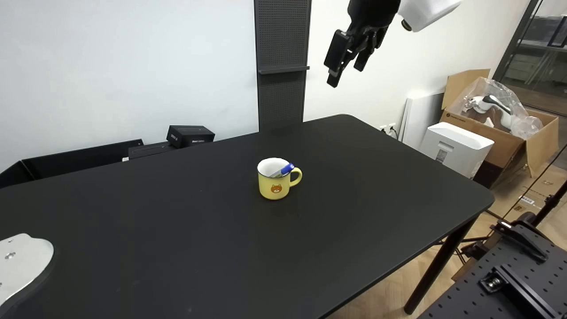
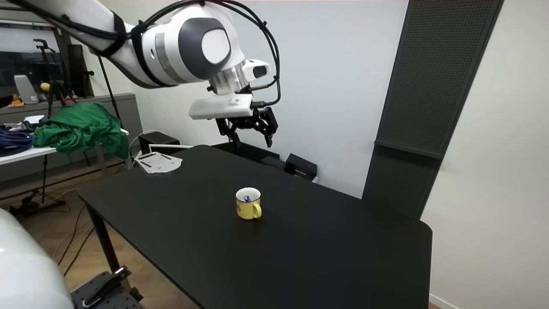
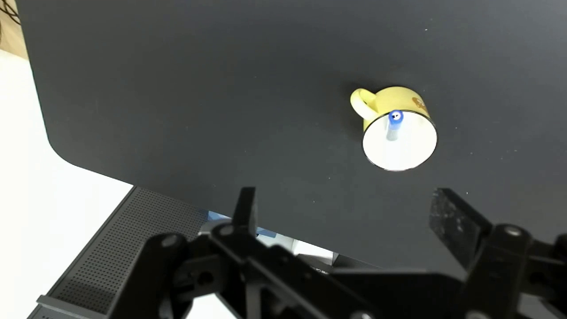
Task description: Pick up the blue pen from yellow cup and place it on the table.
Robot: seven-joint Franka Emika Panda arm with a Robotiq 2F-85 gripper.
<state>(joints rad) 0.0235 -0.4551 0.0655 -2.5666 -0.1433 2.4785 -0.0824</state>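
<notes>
The yellow cup (image 1: 268, 188) stands upright on the black table (image 1: 177, 239). The cup also shows in an exterior view (image 2: 245, 210) and in the wrist view (image 3: 394, 98). The blue pen (image 1: 287, 169) leans inside the cup, its blue end at the rim near the handle. Its blue end also shows in an exterior view (image 2: 247, 198) and in the wrist view (image 3: 395, 118). The pen's lower part is hidden inside the cup in both exterior views. My gripper (image 1: 345, 76) is open and empty, high above the table and apart from the cup. It also shows in the wrist view (image 3: 345, 191).
Black boxes (image 1: 190, 135) stand behind the table's back edge near the white wall. A grey metal plate (image 2: 158, 163) lies at a table end. A dark perforated panel (image 1: 283, 57) rises behind the table. A cardboard box (image 1: 483, 128) stands on the floor beyond.
</notes>
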